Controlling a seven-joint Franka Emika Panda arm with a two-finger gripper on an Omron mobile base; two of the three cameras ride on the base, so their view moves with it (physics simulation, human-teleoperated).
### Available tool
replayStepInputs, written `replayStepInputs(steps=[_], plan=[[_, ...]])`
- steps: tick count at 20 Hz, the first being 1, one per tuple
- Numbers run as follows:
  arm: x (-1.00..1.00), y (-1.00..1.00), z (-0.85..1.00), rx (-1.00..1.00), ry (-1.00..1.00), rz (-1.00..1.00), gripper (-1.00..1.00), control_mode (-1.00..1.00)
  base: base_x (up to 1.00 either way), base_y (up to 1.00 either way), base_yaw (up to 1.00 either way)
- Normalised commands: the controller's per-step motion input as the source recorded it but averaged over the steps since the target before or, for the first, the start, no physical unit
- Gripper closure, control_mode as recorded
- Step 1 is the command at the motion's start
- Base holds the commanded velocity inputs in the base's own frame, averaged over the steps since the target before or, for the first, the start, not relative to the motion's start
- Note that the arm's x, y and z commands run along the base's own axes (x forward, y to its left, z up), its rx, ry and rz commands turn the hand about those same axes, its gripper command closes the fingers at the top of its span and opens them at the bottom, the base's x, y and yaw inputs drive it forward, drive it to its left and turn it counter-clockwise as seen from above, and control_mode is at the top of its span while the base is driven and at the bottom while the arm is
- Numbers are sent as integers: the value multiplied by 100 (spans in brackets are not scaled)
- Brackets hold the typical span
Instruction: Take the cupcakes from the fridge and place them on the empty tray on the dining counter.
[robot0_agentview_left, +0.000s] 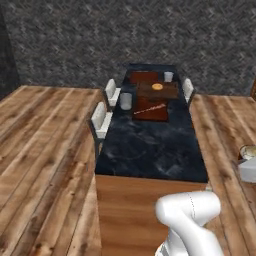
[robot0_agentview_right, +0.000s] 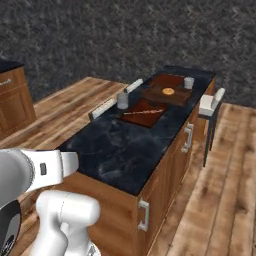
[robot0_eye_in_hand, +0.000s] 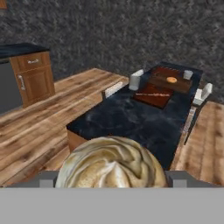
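Observation:
My gripper (robot0_eye_in_hand: 111, 179) is shut on a cupcake (robot0_eye_in_hand: 111, 164) with a swirled tan-cream top, which sits between the two fingertips (robot0_eye_in_hand: 46, 179). In the left base view the same cupcake (robot0_agentview_left: 248, 151) and gripper (robot0_agentview_left: 248, 169) are at the right edge, off the near right corner of the dining counter (robot0_agentview_left: 150, 150). At the counter's far end lies a flat reddish-brown tray (robot0_agentview_left: 143, 77) with nothing on it. A similar tray (robot0_agentview_left: 151, 111) lies nearer, with a thin pale stick across it. The fridge is out of view.
Between the two trays a brown board (robot0_agentview_left: 157, 91) holds a small orange round thing. A grey cup (robot0_agentview_left: 125, 101) and a white cup (robot0_agentview_left: 168, 76) stand on the counter. White-seated stools (robot0_agentview_left: 101, 120) line both sides. A wooden base cabinet (robot0_eye_in_hand: 33, 76) stands at the left.

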Motion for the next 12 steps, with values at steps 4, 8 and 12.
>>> replayStepInputs(steps=[4, 8, 12], plan=[[0, 0, 0, 0, 0, 0, 100, 100, 76, 100, 0], [0, 0, 0, 0, 0, 0, 100, 100, 75, 100, 0], [0, 0, 0, 0, 0, 0, 100, 100, 49, 100, 0]])
